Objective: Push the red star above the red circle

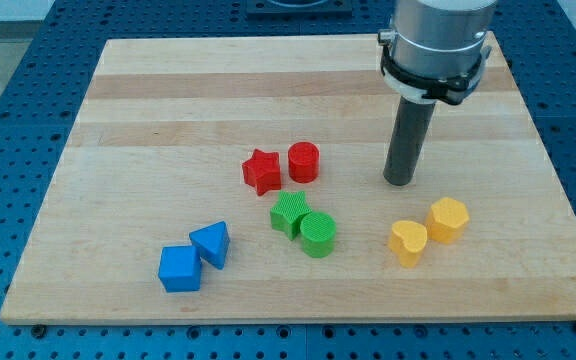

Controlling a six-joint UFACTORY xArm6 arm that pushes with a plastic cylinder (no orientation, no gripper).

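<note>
The red star [262,171] lies near the board's middle, touching or almost touching the red circle [303,161] on its right. The star sits slightly lower in the view than the circle. My tip [400,181] rests on the board well to the right of the red circle, apart from both red blocks, and above the two yellow blocks.
A green star-like block [290,213] and a green circle [318,235] sit just below the red pair. A blue cube [179,268] and a blue triangular block [211,244] lie at lower left. A yellow heart [407,242] and a yellow hexagon [448,220] lie at lower right.
</note>
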